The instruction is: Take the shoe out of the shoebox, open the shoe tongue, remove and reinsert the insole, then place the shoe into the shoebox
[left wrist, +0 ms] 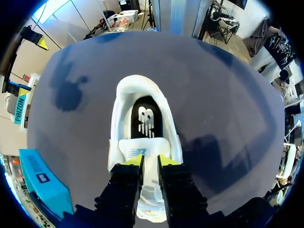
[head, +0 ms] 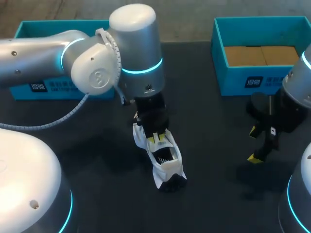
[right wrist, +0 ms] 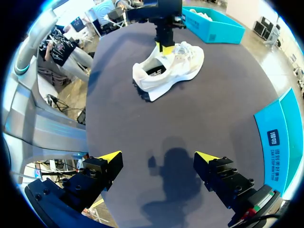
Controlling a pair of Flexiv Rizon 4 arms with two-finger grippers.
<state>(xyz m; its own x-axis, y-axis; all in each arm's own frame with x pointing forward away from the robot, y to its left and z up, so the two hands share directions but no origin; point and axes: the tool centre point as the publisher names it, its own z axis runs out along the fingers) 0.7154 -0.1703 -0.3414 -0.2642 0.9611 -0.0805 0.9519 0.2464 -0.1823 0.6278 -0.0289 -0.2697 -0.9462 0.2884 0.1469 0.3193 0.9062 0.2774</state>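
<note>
Our right claw (head: pixel 254 144) hangs released, fingers spread wide, above the table (head: pixel 209 194) near its right edge. At mid-table the white shoe (head: pixel 165 160) stands on its sole, its black insole (left wrist: pixel 145 118) showing inside. Our left claw (head: pixel 156 139) is grasping the tongue (left wrist: pixel 137 151), pinched between both fingers. Along the far edge sit a teal left shoebox (head: pixel 48 88) and a right shoebox (head: pixel 243 80).
</note>
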